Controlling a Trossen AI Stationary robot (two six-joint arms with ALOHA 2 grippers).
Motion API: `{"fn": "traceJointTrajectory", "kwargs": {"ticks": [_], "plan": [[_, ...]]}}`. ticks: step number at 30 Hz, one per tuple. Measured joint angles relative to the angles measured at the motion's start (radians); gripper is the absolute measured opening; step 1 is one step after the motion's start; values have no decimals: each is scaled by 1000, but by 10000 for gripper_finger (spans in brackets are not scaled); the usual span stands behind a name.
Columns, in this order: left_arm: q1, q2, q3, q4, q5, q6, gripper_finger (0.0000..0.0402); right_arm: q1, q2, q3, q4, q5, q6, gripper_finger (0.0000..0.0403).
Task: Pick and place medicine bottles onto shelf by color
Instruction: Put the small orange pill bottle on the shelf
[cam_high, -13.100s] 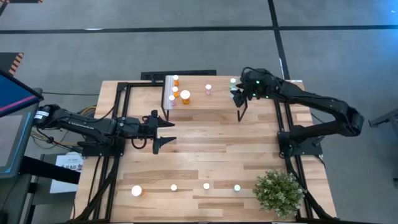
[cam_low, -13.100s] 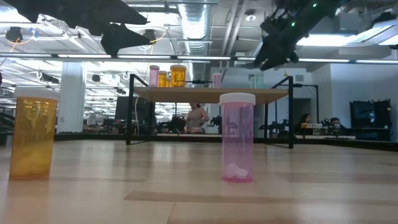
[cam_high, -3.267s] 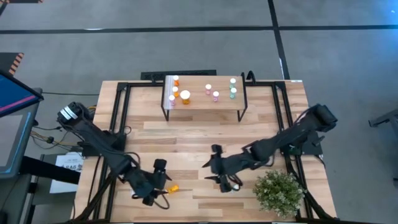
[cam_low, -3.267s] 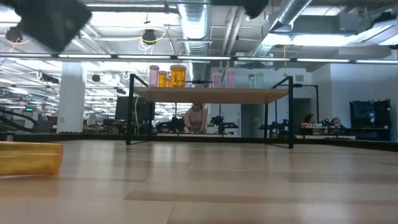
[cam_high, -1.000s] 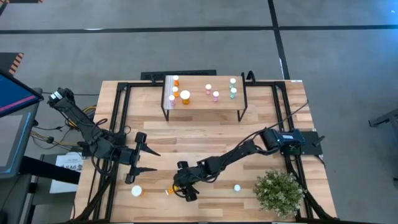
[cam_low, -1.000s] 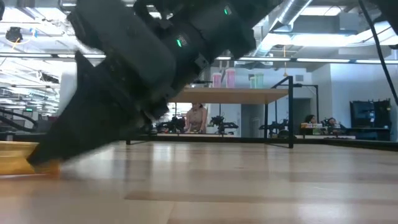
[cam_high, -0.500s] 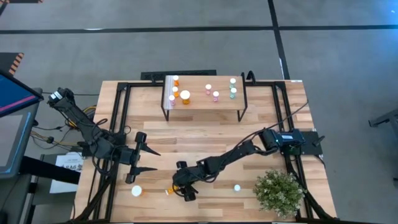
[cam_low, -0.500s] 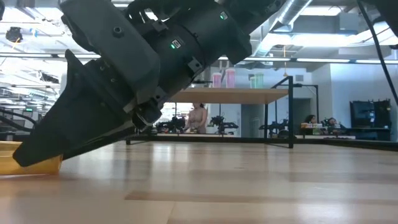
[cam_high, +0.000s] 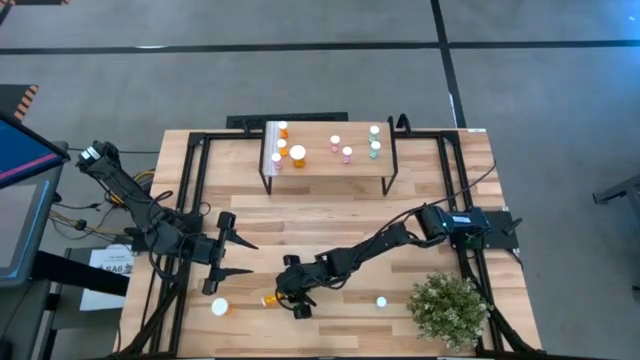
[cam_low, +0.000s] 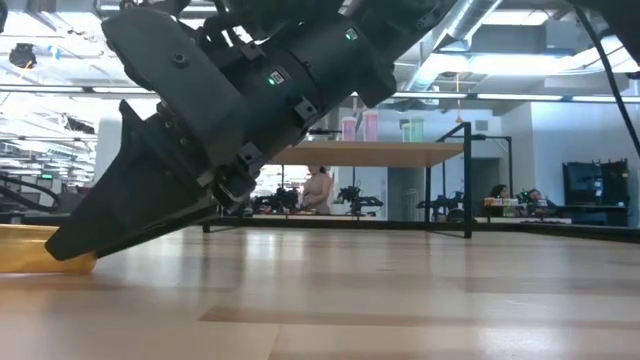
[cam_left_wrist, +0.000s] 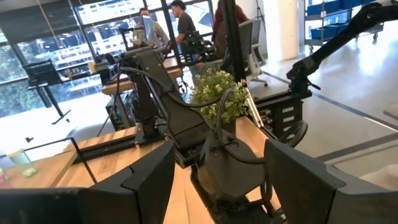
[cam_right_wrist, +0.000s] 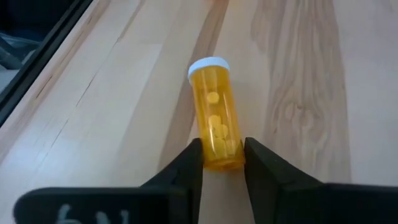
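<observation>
The right hand (cam_right_wrist: 219, 163) is low at the near edge of the worktop (cam_high: 330, 215), its fingers (cam_right_wrist: 186, 168) clamped on the base end of an orange bottle (cam_right_wrist: 217, 129) that lies on its side, white cap pointing away from the wrist. The left hand (cam_high: 240, 258) hovers nearby with its fingers spread apart and empty. A second orange bottle (cam_high: 219, 307) stands beside it. A small bottle (cam_high: 381, 301) stands by the plant (cam_high: 447, 310). The shelf (cam_high: 325, 155) at the far edge carries sorted bottles.
</observation>
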Motion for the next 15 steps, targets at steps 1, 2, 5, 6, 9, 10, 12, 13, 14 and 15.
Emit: {"fn": "traceJointTrajectory", "kwargs": {"ticks": [1,2,5,6,9,10,12,13,14,15], "plan": [[0,0,0,0,0,0,235,0,0,0,6,0,9,106],[0,0,0,0,0,-3,235,0,0,0,12,0,13,106],[0,0,0,0,0,-7,235,0,-8,0,5,0,13,109],[0,0,0,-1,0,-9,235,0,-10,0,8,0,14,110],[-1,-1,0,-28,-3,-41,235,0,-31,-2,-16,0,14,111],[-1,-4,0,-39,-10,-49,235,0,-43,-3,-25,0,13,110],[-2,-13,0,-55,-23,-65,235,-1,-71,0,-42,0,13,110],[-2,-18,0,-60,-27,-73,235,-2,-88,0,-78,-1,8,110],[-2,-19,0,-59,-29,-77,235,-3,-102,0,-95,-1,6,110],[-2,-18,0,-59,-35,-77,235,-5,-114,0,-108,0,0,110]]}}
